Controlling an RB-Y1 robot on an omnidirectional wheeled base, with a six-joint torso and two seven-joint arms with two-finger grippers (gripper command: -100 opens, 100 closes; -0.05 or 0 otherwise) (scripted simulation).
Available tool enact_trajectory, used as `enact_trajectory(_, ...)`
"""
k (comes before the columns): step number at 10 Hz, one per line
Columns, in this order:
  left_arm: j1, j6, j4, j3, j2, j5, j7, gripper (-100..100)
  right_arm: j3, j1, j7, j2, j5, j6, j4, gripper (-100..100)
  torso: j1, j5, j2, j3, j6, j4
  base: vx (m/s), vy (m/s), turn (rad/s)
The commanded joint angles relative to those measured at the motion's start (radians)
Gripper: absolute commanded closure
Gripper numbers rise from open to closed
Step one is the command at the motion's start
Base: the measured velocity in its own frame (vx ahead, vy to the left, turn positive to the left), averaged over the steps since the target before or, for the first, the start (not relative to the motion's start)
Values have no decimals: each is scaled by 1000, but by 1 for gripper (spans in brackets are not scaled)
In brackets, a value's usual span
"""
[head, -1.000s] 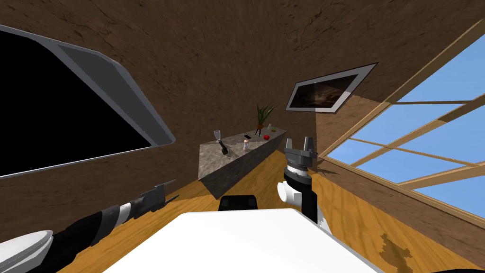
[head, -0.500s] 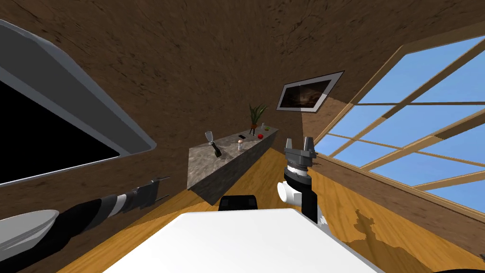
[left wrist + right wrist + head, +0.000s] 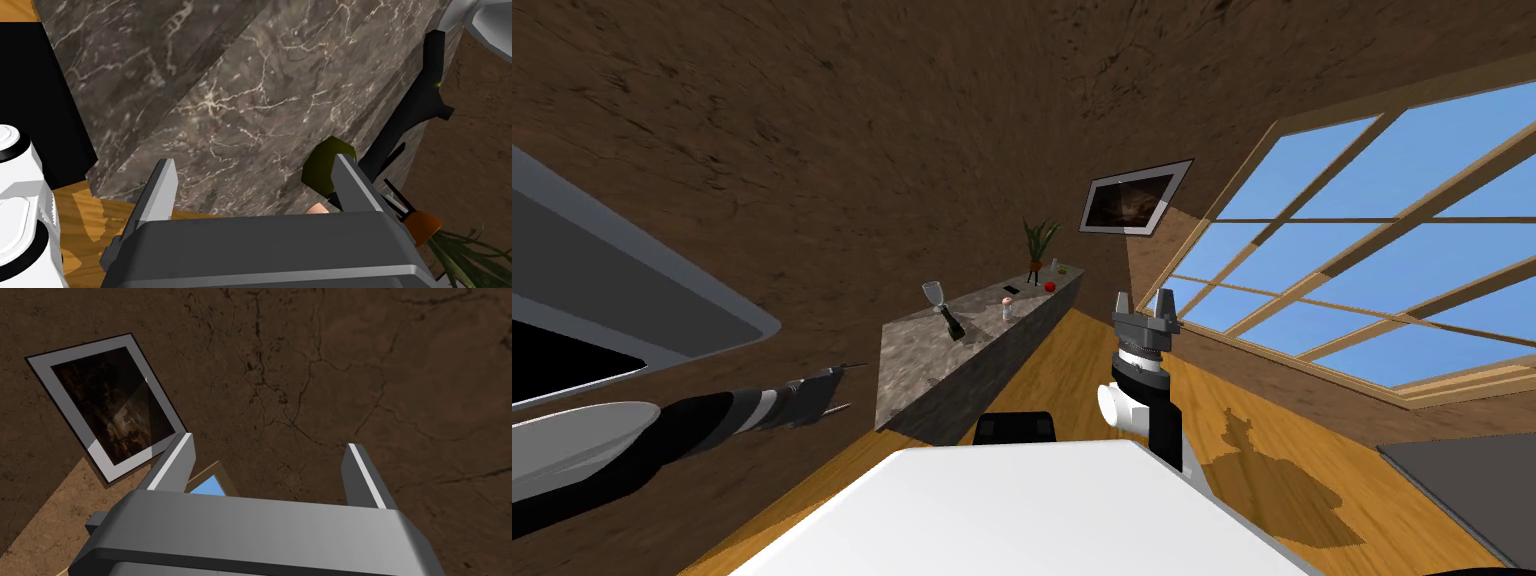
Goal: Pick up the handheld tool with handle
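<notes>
Marble in veined grey-brown forms a long tabletop (image 3: 912,345) against the brown wall, seen from a little way off across a wooden floor (image 3: 1072,370). The tool (image 3: 952,325), small with a dark handle and a pale head, lies on the near part of it, with a small shaker (image 3: 1007,311) further along. A red apple (image 3: 1049,286) and a potted plant (image 3: 1038,240) sit at the far end. The left gripper (image 3: 842,387) reaches level toward the tabletop's near corner, its fingers (image 3: 161,187) spread open and empty. That pose looks like readiness for a grasp, with the wrist camera aimed along the marble. It is well apart from the tool, so the task seems to be in its approach stage. The right gripper (image 3: 1144,300) is held upright near the chest, fingers (image 3: 178,460) open and holding nothing, probably parked out of the way. Compared with a second ago, the whole scene has slid leftward and the window (image 3: 1342,250) takes up more of the right side. That shift is the robot's own turn, not the objects moving. The tabletop now appears a little larger and nearer, and the left gripper sits closer to its near corner.
</notes>
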Motion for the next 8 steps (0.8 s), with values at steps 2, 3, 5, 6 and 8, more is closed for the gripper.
enact_trajectory(2, -1, -5, 24, 15, 63, -75, 3, -100, 0, 0, 0, 0, 0, 0, 0, 0, 0, 0, 0, 0, 1, 0, 45, -25, -215)
enact_trajectory(3, -7, -16, 52, 25, 102, -109, 5, -100, 0, 0, 0, 0, 0, 0, 0, 0, 0, 0, 0, 0, 0, 0, 64, -35, -295)
enact_trajectory(5, -13, -28, 78, 33, 151, -163, 8, -100, 0, 0, 0, 0, 0, 0, 0, 0, -1, 0, 0, 0, 0, 0, 56, -25, -214)
enact_trajectory(6, -13, -28, 78, 33, 152, -180, 8, -100, 0, 0, 0, 0, 0, 0, 0, 0, -1, 0, -1, 0, 1, 0, 50, -10, -154)
enact_trajectory(8, -18, -41, 103, 37, 192, -229, 12, -100, 0, 0, 0, 0, 0, 0, 0, 0, 0, 0, -1, -1, 1, 0, 73, -10, -188)
